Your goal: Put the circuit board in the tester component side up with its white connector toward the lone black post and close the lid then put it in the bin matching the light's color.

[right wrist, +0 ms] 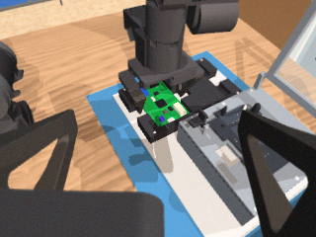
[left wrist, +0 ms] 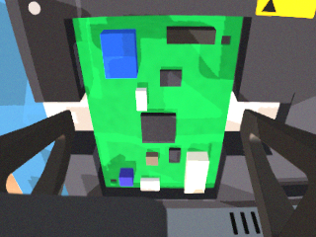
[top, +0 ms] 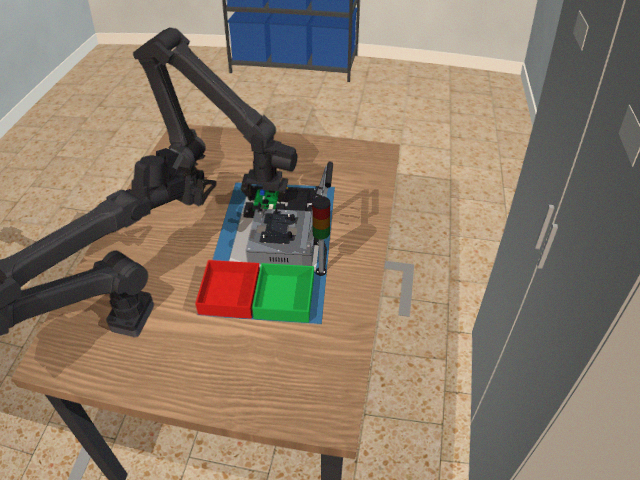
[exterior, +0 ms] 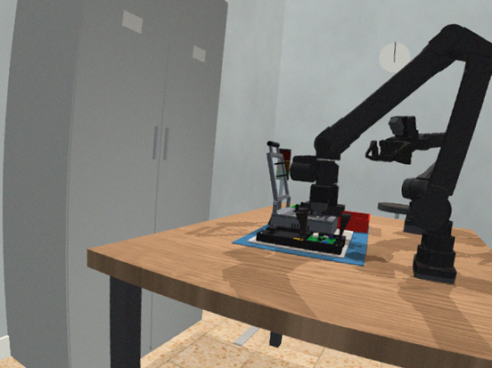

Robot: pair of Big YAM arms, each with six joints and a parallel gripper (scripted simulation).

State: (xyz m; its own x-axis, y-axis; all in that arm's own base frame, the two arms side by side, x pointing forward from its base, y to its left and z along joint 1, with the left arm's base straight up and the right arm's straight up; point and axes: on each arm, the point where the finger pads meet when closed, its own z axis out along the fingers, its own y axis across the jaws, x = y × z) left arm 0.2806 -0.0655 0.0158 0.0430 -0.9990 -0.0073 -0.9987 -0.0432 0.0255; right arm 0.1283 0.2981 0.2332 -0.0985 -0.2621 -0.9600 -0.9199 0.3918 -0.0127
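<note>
The circuit board [top: 266,199] [exterior: 320,238] [left wrist: 158,99] [right wrist: 163,105] lies component side up in the black tray [top: 249,209] [exterior: 276,240] [left wrist: 44,64] [right wrist: 153,130], beside the grey tester [top: 279,252] [exterior: 325,223] [right wrist: 197,160]. The left gripper [top: 264,192] [exterior: 321,234] [left wrist: 157,118] [right wrist: 159,103] points down over it, fingers spread wide and clamped on nothing. In its wrist view the board sits between the two fingers, one past each long edge — a strip of tray or white base shows on either side. How far the tips reach down beside the board is hard to judge from these angles, so I can't fairly say whether they are level with its edges.

The board's large white connector [left wrist: 197,173] [right wrist: 180,109] is at the end nearest the tester; the big blue component [left wrist: 119,53] is at the opposite end.

The right gripper [top: 210,187] [exterior: 371,149] [right wrist: 157,118] hangs in the air well apart from the board, its fingers wide open too, with nothing between them. The tester's lid [exterior: 275,176] [right wrist: 275,81] stands raised — leaning back near the signal light [top: 321,219] [exterior: 286,155]. The red bin [top: 227,310] [exterior: 355,221] and green bin [top: 281,314] stand side by side, just beyond the tester from the tray.
</note>
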